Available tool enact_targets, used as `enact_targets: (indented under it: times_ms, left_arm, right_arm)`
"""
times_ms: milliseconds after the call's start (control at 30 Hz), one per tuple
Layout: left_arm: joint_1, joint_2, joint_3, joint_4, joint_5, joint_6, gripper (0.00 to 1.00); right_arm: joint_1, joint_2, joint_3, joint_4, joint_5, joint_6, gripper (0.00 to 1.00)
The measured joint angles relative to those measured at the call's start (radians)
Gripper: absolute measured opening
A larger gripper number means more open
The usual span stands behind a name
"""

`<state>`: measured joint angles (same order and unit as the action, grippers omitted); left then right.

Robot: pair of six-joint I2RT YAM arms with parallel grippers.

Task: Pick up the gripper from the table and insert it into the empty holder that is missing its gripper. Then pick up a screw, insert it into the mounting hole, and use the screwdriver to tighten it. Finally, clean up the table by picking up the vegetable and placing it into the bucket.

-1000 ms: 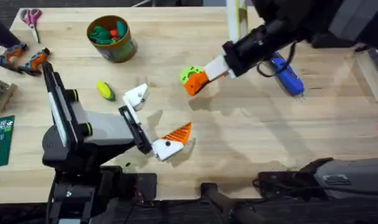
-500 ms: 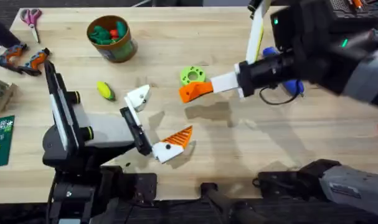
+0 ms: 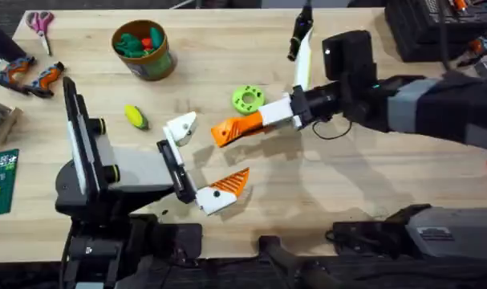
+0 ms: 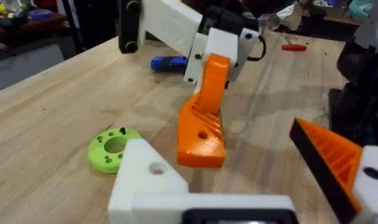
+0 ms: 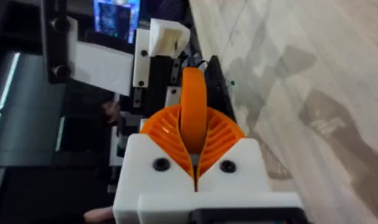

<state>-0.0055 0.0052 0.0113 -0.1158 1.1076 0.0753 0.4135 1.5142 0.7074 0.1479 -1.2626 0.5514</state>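
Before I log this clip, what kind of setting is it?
Probably a robotics lab workbench: a wooden table with scissors, orange-and-black hand tools and a green circuit board along its edge.

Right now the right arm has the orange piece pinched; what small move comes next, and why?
Probably ease the right gripper further toward the left arm's bare white holder. The orange piece is clamped between the gripper's pads, its tip aimed at the holder but clearly short of it, so closing that gap while aligned comes first.
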Motion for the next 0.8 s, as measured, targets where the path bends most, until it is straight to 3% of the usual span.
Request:
enact_targets:
  times_ms: [100, 333, 800]
  left_arm:
    - [0.0, 0.0, 0.0, 0.0, 0.0, 0.0, 0.985]
    - [0.0, 0.0, 0.0, 0.0, 0.0, 0.0, 0.985]
    - [0.0, 0.0, 0.0, 0.0, 0.0, 0.0, 0.985]
  right_arm:
    - [0.012, 0.051, 0.0, 0.094, -0.073, 0.094, 0.009]
    - [0.034, 0.059, -0.001, 0.242, -0.099, 0.222, 0.009]
    - [0.086, 0.059, -0.001, 0.304, -0.007, 0.351, 0.009]
